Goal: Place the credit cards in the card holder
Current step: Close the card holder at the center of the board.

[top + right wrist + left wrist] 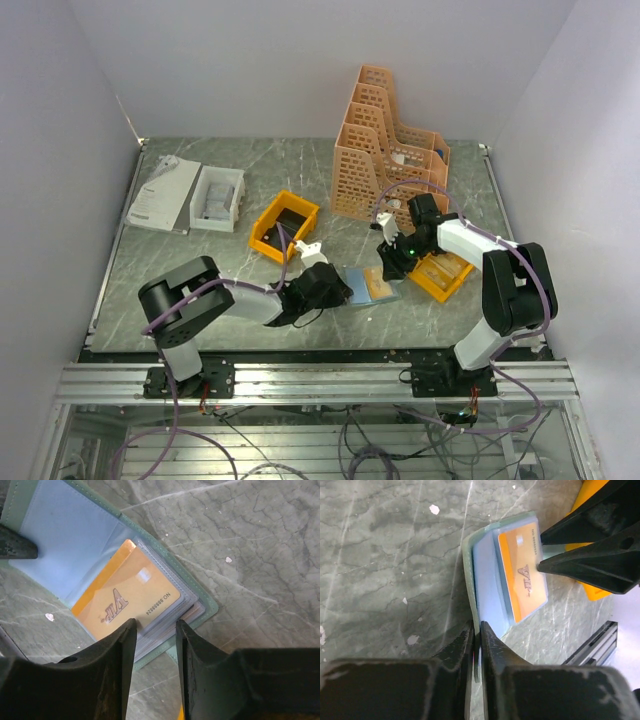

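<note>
While left gripper (476, 630) clamps the open flap of the card holder (487, 587), right gripper (155, 625) straddles the credit card (125, 600) in its sleeve, jaws apart, grip unclear.

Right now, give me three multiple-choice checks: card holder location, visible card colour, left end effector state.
1. The card holder lies: A in a drawer; B on the table; C on the floor.
2. The card showing in it is: A black; B orange; C red.
3. The left end effector is: A wide open; B shut on nothing; C shut on the card holder's cover edge.
Key: 1B, tabletop surrounds it; 2B, orange VIP face; 3C, its fingers pinch the green edge.
</note>
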`<state>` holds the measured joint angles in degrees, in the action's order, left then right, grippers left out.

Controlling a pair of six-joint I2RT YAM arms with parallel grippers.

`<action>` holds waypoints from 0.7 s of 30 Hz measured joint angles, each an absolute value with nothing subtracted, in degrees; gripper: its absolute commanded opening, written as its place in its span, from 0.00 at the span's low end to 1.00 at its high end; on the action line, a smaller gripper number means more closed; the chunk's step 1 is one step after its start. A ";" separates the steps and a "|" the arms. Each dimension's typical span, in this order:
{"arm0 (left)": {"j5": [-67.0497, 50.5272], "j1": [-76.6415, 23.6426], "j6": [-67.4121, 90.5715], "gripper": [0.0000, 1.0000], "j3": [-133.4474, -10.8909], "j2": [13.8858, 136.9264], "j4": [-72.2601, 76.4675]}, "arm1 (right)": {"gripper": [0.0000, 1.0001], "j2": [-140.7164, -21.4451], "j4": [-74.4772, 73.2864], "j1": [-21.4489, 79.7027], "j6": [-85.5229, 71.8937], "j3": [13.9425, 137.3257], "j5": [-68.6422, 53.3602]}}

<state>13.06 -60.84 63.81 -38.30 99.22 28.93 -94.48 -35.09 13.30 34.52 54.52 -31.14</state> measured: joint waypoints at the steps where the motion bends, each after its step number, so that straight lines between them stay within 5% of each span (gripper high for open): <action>1: 13.34 -60.84 63.90 0.09 -38.48 99.18 28.23 | 0.39 -94.43 -35.09 13.30 34.57 54.54 -31.29; 21: 19.35 -60.84 52.80 0.10 -50.70 85.49 -19.16 | 0.41 -89.12 -35.11 11.88 33.56 54.54 -41.39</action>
<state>19.35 -60.84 52.80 -50.70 85.49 -19.16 -89.12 -35.11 11.88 33.56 54.54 -41.39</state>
